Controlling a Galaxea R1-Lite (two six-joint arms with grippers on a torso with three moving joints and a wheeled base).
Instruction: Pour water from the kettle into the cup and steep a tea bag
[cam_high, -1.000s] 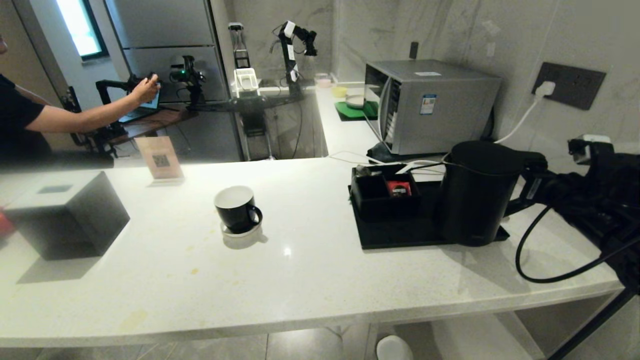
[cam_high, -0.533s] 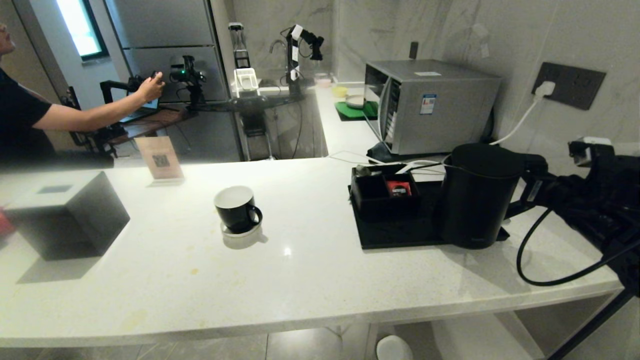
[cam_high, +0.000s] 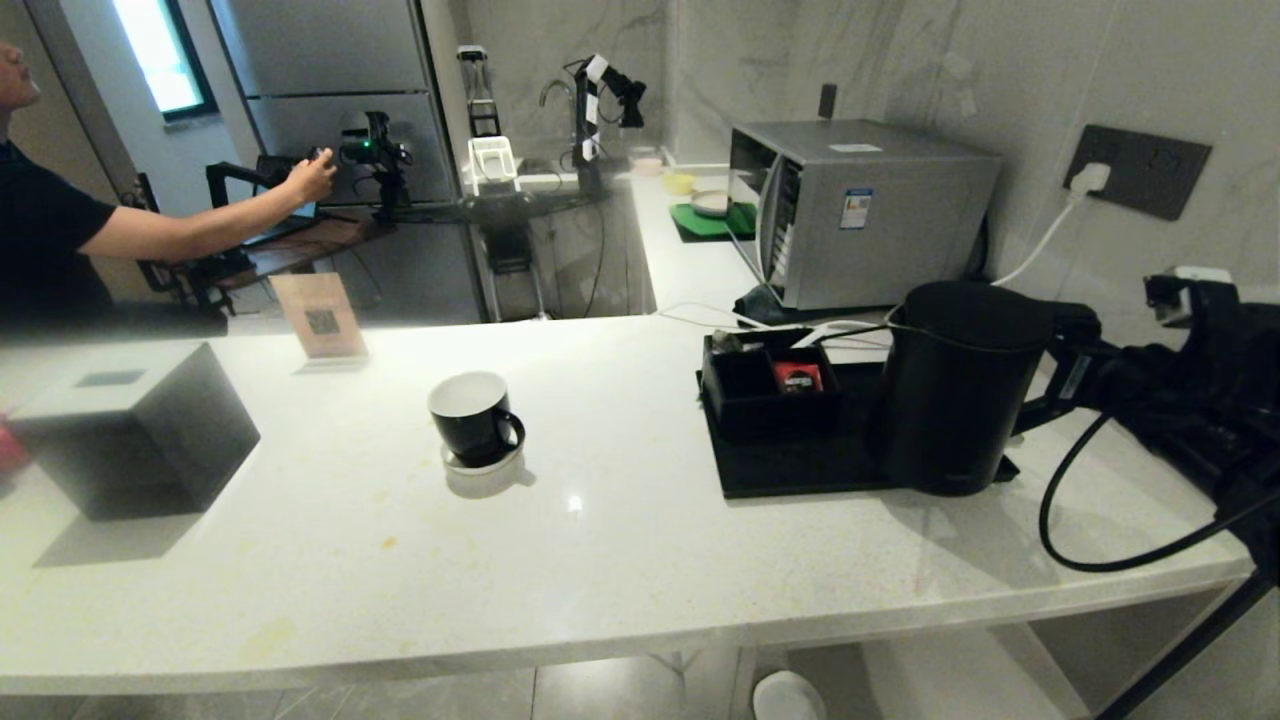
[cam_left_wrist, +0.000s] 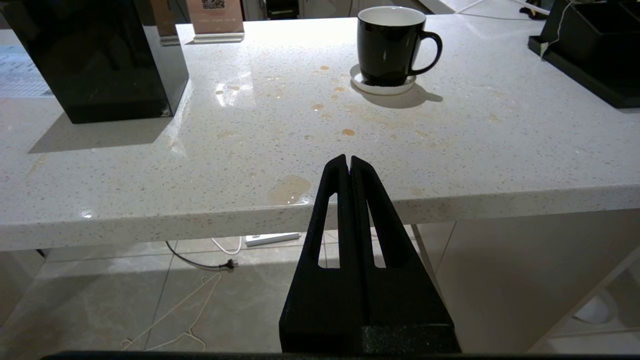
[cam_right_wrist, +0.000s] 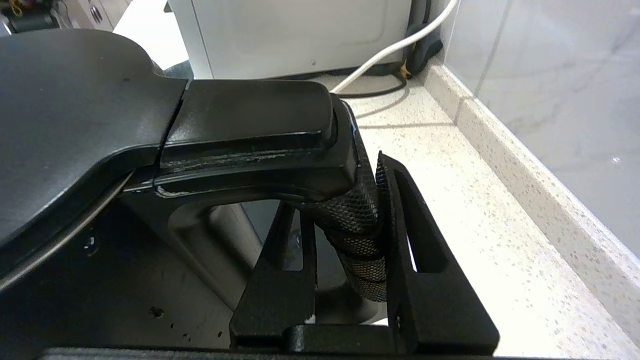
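Big white counter holding everything. Tall black kettle on the tray at right, right gripper pinching its handle, ready for lifting and pouring. Small cup on its saucer at middle, waiting for water. Left gripper near the counter's near edge, pressed together, holding nothing.

Open countertop between cup and kettle, black tray just beside the kettle.
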